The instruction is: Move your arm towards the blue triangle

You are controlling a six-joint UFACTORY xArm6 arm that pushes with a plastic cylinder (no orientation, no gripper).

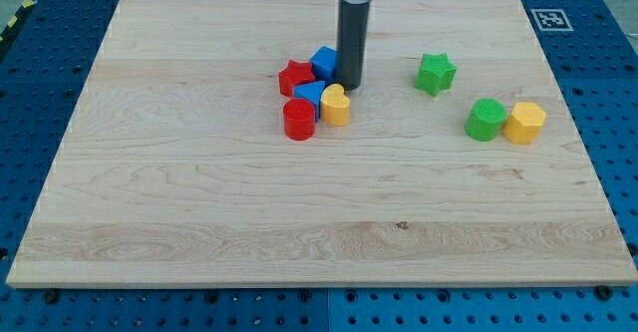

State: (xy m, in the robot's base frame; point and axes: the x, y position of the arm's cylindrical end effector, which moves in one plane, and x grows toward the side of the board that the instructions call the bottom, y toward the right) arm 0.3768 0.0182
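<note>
The blue triangle [309, 95] lies in a tight cluster near the board's upper middle, between a red star [294, 77], a blue cube [324, 63], a yellow heart [336, 105] and a red cylinder [299, 119]. My tip [351, 86] rests on the board just right of the cluster, beside the blue cube and above the yellow heart, a short way right of the blue triangle.
A green star [436, 73] sits at the view's right of my tip. Further right lie a green cylinder [485, 120] and a yellow hexagon [524, 122], touching each other. The wooden board [319, 222] lies on a blue pegboard.
</note>
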